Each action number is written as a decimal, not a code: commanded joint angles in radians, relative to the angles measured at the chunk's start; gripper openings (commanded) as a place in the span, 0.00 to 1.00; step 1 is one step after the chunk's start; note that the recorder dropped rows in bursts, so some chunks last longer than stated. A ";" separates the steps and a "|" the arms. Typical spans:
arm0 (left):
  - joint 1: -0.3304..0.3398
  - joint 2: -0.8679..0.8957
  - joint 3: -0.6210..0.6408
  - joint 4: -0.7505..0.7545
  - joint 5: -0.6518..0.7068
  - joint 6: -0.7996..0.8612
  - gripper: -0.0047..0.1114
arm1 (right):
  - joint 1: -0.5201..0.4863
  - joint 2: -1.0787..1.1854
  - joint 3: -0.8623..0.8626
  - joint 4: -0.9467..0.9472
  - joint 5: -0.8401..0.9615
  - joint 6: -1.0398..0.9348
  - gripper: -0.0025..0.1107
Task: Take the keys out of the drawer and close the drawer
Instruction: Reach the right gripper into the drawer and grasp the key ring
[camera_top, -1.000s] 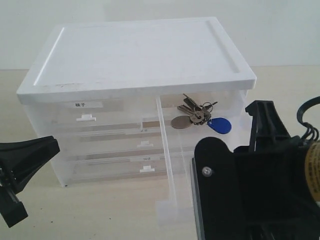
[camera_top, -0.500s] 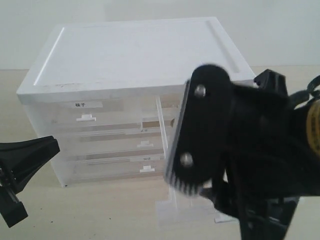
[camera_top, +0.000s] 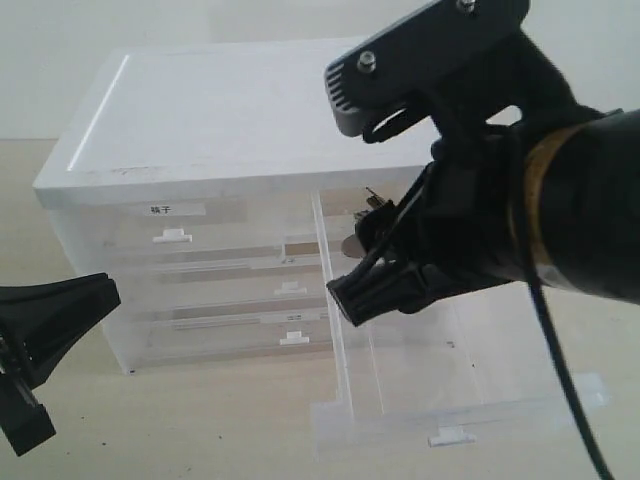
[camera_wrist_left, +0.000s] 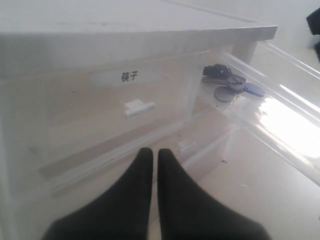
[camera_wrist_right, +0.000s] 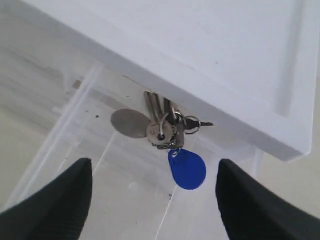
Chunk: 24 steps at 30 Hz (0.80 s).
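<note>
Your keys (camera_wrist_right: 162, 131) are lying flat on the floor of the drawer (camera_top: 450, 415), way at the back, tucked just under the lip of the cabinet's white top (camera_top: 270, 110). They're silver metal blades bunched on a ring, with a smooth, rounded blue cap (camera_wrist_right: 187, 169) on one side and a dull grey oval tag (camera_wrist_right: 129, 123) on the other. The drawer is frosted see-through plastic, pulled far out, with a little white tab handle (camera_top: 450, 437) on its front. Your right gripper (camera_wrist_right: 152, 172) hangs over the keys, black fingers spread wide, touching nothing. Your left gripper (camera_wrist_left: 152, 156) sits low in front of the neighbouring drawer (camera_wrist_left: 140, 107) with the bold label, fingers pinched nearly together and empty.
</note>
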 joint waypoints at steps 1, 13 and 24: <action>0.003 0.002 -0.003 0.009 0.001 -0.011 0.08 | -0.113 0.075 -0.008 0.041 -0.084 0.004 0.58; 0.003 0.002 -0.003 0.004 -0.016 -0.010 0.08 | -0.256 0.208 -0.008 0.086 -0.320 -0.046 0.58; 0.003 0.002 -0.003 0.010 -0.018 -0.015 0.08 | -0.274 0.278 -0.008 0.032 -0.324 -0.032 0.44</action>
